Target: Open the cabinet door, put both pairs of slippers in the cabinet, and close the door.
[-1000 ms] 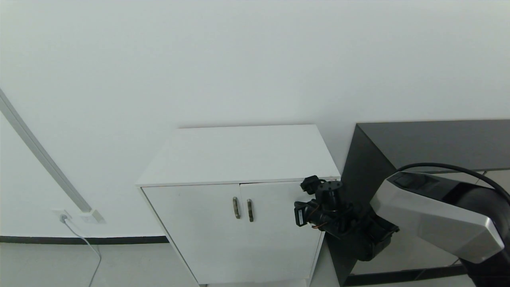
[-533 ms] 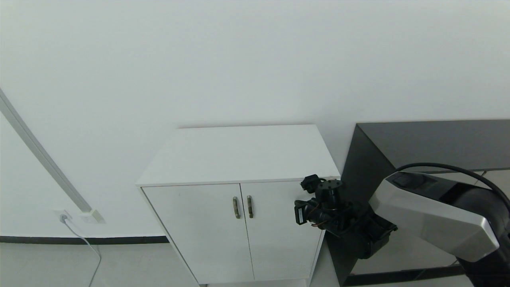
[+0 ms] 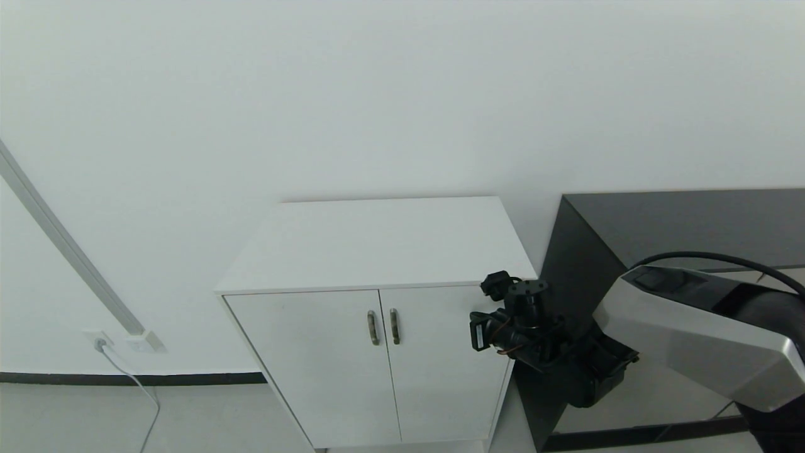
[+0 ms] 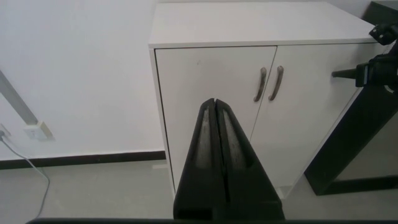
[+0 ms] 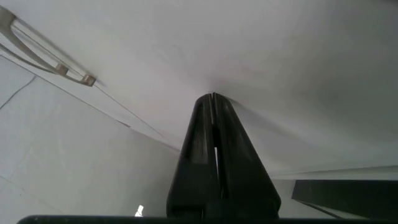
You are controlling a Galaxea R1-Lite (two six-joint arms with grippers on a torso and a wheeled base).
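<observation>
Beside the cabinet: a dark grey slab-sided table [image 3: 660,220] stands just to its right, with only a narrow gap between them.
On the wall: a grey cable duct [image 3: 63,245] slants down to a white wall socket [image 3: 97,341]. A thin grey cable [image 3: 135,384] hangs from the socket above a black skirting strip [image 3: 126,378].
In the way: the right gripper [image 5: 213,96] is in front of the right door's upper outer corner, fingers pressed together. Whether its tips touch the door cannot be told.
Left gripper [image 4: 215,102]: fingers together, held well apart from the cabinet front and aimed at it.
Cabinet: a low white two-door cabinet [image 3: 377,245] stands on the floor against the white wall. Both doors are flush and closed.
Handles: two slim metal bar handles [image 3: 372,328] sit side by side at the centre seam.
Change: a second ago the right door stood slightly ajar with its handle offset; now it lines up with the left. The right arm has shifted a little away to the right.
</observation>
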